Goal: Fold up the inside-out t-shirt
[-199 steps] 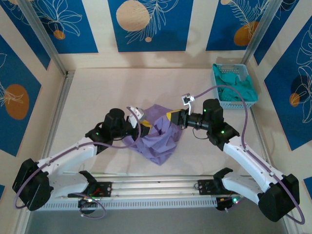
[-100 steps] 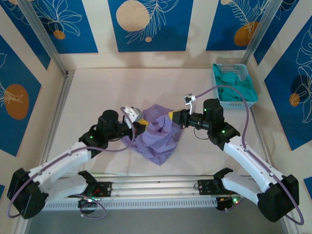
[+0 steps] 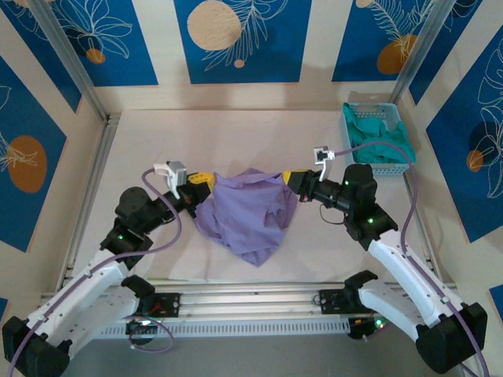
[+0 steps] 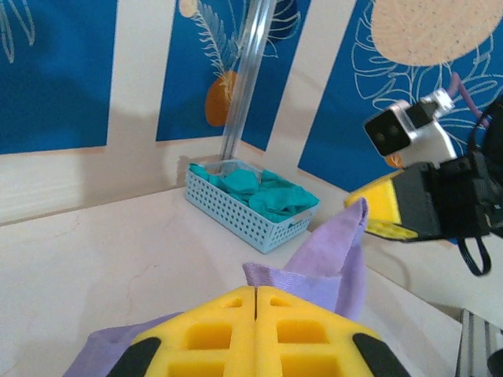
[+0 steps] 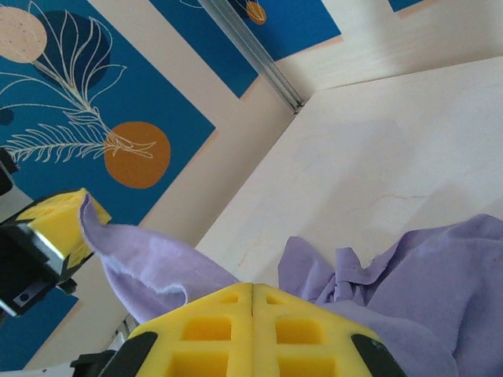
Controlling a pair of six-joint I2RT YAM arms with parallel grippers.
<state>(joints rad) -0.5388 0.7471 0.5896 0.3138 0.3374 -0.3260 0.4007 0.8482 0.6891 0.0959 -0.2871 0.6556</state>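
Inside-out t-shirt (image 3: 247, 216), 1 lavender garment, is held by its upper edge between the 2 pincers, over the middle of the table (image 3: 157, 141). The left pincer (image 3: 200, 179) is clenched on the left end of that edge. In the left wrist view its 2 yellow fingers (image 4: 204, 334) meet with no gap, and a hemmed fold of purple cloth sticks up just past their tips. The right pincer (image 3: 289, 179) is clenched on the right end. In the right wrist view its 2 yellow fingers (image 5: 204, 326) are likewise pressed together, with cloth spilling out on both sides of them.

The 2 pincers face each other, well apart, and the edge between them runs nearly straight across in the top view. Below that edge the shirt falls toward the near side in loose folds and narrows to 1 rumpled point near the table's front rail. No lettering or tag can be made out on the cloth.

Each of the 2 arms carries 1 small white camera (image 3: 321, 153) on its wrist, with a purple cable looping back along the arm.

At the far right corner of the table stands 1 light blue perforated basket (image 3: 369, 107), well apart from the shirt. It holds teal-green cloth (image 3: 381, 140); how many pieces I cannot tell. Blue panels (image 3: 236, 39) with orange discs and white leaf outlines line the walls around the table.
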